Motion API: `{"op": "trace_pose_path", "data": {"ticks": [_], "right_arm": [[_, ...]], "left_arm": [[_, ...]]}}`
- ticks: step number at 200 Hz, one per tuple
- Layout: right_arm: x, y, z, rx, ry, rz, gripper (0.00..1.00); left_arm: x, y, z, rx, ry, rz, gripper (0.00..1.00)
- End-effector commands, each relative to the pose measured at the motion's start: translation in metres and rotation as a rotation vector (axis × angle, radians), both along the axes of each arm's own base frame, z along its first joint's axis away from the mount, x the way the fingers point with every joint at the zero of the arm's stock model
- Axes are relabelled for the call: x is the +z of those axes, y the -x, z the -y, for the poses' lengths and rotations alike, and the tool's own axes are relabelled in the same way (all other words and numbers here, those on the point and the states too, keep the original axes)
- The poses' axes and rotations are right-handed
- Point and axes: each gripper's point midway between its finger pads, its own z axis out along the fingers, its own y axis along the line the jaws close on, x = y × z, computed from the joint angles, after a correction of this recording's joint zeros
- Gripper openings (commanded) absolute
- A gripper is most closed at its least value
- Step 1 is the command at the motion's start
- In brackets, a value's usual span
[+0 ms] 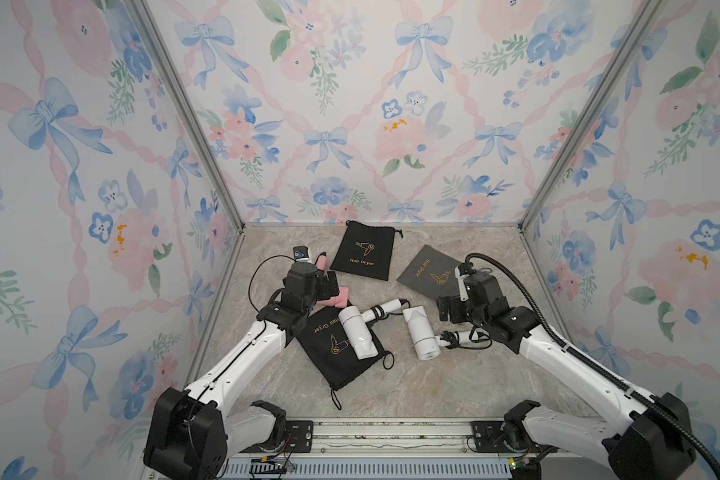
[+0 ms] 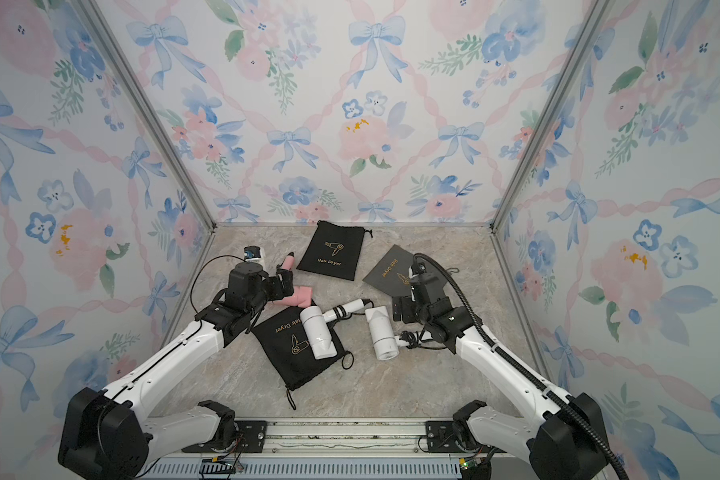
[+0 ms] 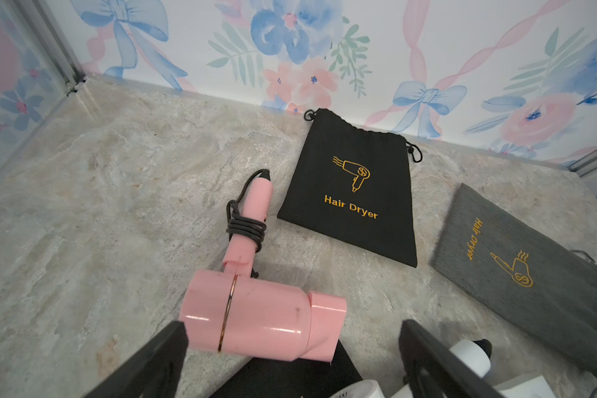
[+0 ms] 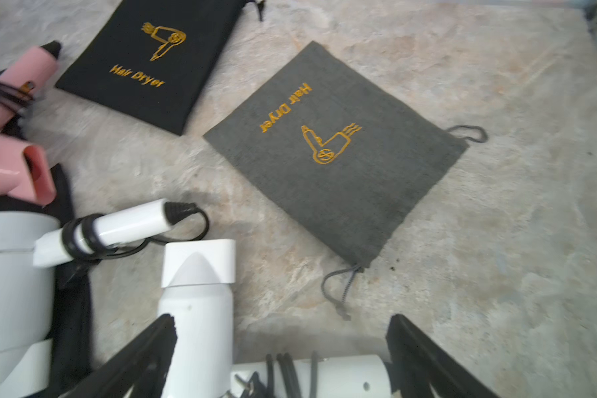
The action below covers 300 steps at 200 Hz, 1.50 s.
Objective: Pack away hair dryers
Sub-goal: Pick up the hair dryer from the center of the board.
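**Three dryers loose on the bench, both hands spread and empty**

The left hand hung well above the pink dryer with its jaws released wide, grasping nothing. Both fingers sat clear of the barrel. The pink dryer lay at the left of the bench, its nozzle end at the far edge of the near black pouch. A white dryer lay across that same pouch in the middle. The second white dryer lay just to its right on bare stone, its handle pointing right beneath the right hand, which was likewise spread open and empty. The far black pouch and the grey pouch lay flat and apart from all three, so no dryer was packed yet.

The dryers looked light, hollow and hard. Their glossy plastic would likely slip under a loose pinch, and the round barrels seemed prone to roll. The middle of the barrel seemed the surest place to grip, jaws across its width. The slim handle offered less to hold and appeared hinged. The bundled cord could snag on a drawstring mouth, and the soft pouches would need holding open.
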Motion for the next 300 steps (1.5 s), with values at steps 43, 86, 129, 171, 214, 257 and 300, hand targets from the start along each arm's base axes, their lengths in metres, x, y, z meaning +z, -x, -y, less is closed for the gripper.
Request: {"op": "trace_pose_path", "data": {"ticks": [43,86,129,171,214,257,300], "right_arm": [[-0.003,0.001,-0.122,0.641,0.120,0.063,0.94],[-0.031,-0.008,-0.159,1.007,0.235,0.226,0.88],[-0.035,-0.024,-0.174,1.183,0.187,0.275,0.88],[-0.065,-0.034,-0.177,1.257,0.255,0.192,0.88],[-0.100,-0.026,-0.181,1.315,0.303,0.106,0.87],[-0.121,-0.021,-0.183,1.355,0.334,0.038,0.86],[-0.148,-0.022,-0.178,1.386,0.396,-0.029,0.85]], "left_arm": [[-0.060,0.026,0.000,-0.019,0.139,-0.296,0.98],[-0.065,0.037,0.004,-0.064,0.215,-0.336,0.98],[-0.072,0.046,0.009,-0.110,0.227,-0.357,0.98],[-0.074,0.051,0.008,-0.120,0.236,-0.360,0.98],[-0.073,0.054,0.001,-0.118,0.246,-0.353,0.98],[-0.076,0.053,0.000,-0.130,0.243,-0.360,0.98],[-0.073,0.052,-0.003,-0.132,0.251,-0.353,0.98]]}}
